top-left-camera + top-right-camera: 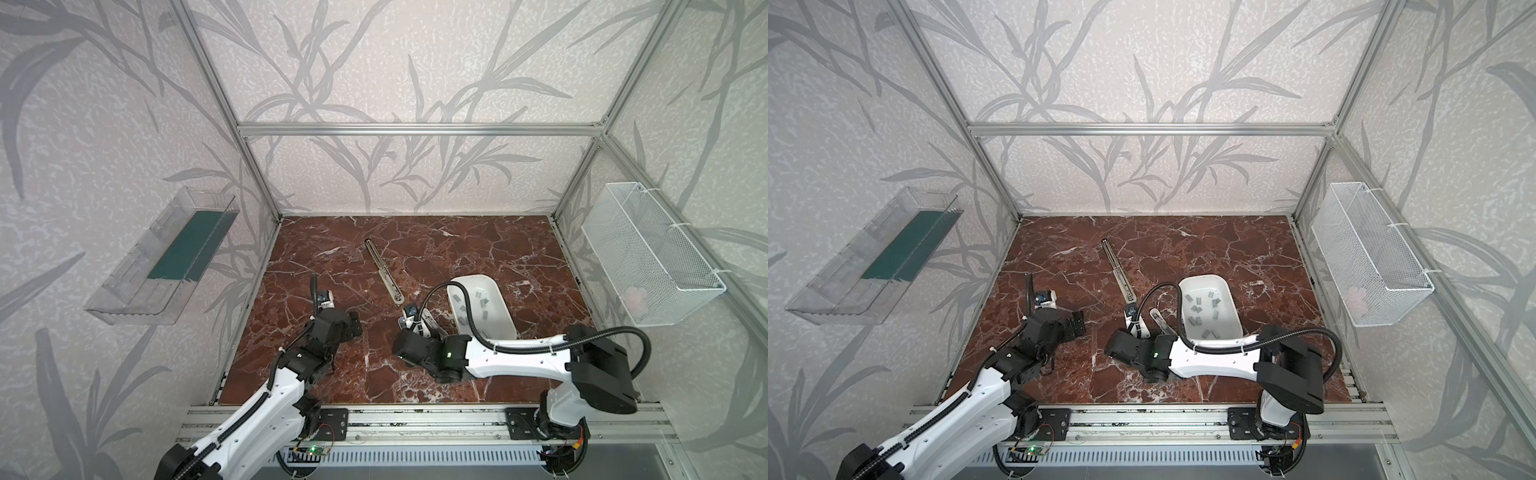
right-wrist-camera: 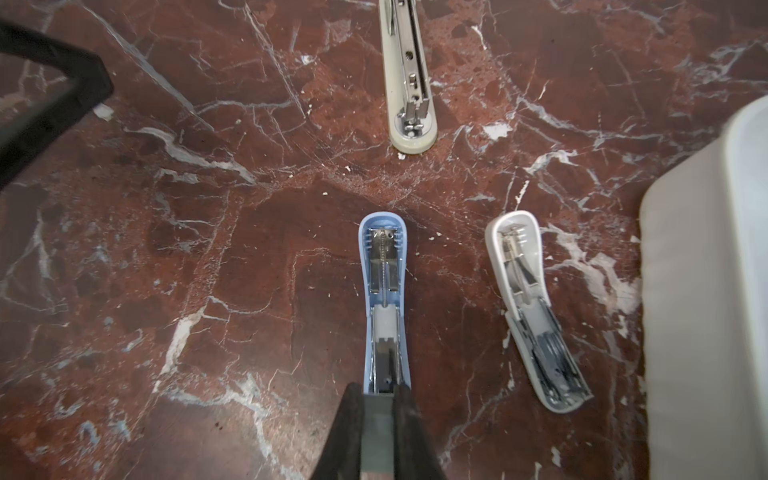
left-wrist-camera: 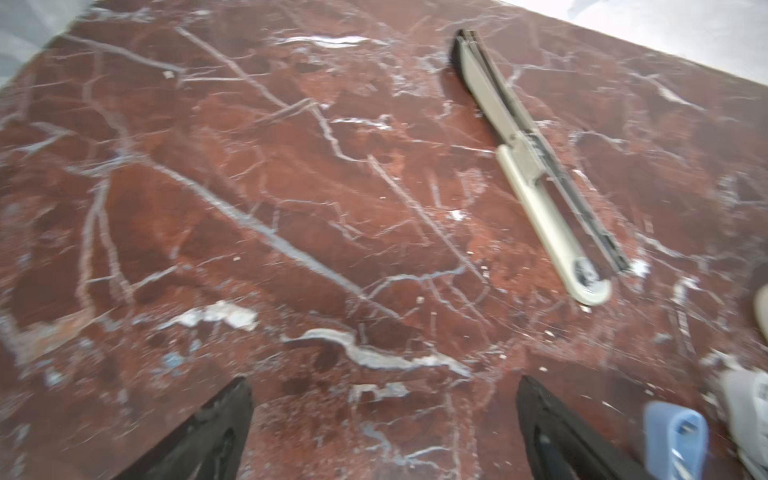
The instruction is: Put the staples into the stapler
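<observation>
The right gripper (image 2: 377, 388) pinches a grey staple strip (image 2: 377, 432), bottom middle, above the open blue stapler (image 2: 384, 299). The left gripper (image 3: 384, 380) stands wide apart.

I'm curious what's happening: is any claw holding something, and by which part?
The right claw pinches a grey staple strip by its sides. The left claw is open, holding nothing.

Long stapler (image 1: 384, 270) in the middle of the counter (image 1: 478, 245), tray (image 1: 1202, 276) to its right, staples (image 1: 1196, 308) scattered in the tray, small stapler (image 2: 384, 291) in front of the long one with its rear end below the right pincer (image 2: 378, 388), second small stapler (image 2: 536, 311) between it and the tray, left pincer (image 3: 385, 380) well apart on the left.
</observation>
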Available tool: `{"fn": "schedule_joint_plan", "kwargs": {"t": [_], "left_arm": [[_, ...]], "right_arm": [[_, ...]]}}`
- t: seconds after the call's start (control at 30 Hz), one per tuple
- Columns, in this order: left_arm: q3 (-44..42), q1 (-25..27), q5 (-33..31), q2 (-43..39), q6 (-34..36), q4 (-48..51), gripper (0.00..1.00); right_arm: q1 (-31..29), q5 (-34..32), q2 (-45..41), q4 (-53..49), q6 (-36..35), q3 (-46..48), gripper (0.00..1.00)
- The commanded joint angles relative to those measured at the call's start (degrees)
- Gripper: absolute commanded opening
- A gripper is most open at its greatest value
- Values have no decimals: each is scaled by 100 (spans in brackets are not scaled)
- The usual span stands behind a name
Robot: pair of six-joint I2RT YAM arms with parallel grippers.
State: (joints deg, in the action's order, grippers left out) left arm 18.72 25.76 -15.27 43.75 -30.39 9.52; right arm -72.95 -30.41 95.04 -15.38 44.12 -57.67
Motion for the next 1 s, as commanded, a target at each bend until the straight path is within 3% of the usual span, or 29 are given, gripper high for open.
{"fn": "schedule_joint_plan", "kwargs": {"t": [0.0,0.13,0.23,0.37,0.53,0.97], "left_arm": [[80,-14,661,-180,-35,-19,99],[592,8,1449,-839,-596,1693,98],[17,-3,1792,-1679,-704,1728,99],[-483,-1,3100,-2385,-614,1010,99],[-571,-1,3029,-2515,-666,1021,99],[-430,-2,2890,-1607,-643,849,99]], "right_arm": [[-30,-112,94,170,-51,-104,0],[-29,-26,87,299,-254,80,0],[-31,-17,150,293,-355,47,0],[-33,-91,240,263,-437,-82,0],[-5,-199,610,328,-566,-95,0],[218,-2,796,518,-940,-121,0]]}}
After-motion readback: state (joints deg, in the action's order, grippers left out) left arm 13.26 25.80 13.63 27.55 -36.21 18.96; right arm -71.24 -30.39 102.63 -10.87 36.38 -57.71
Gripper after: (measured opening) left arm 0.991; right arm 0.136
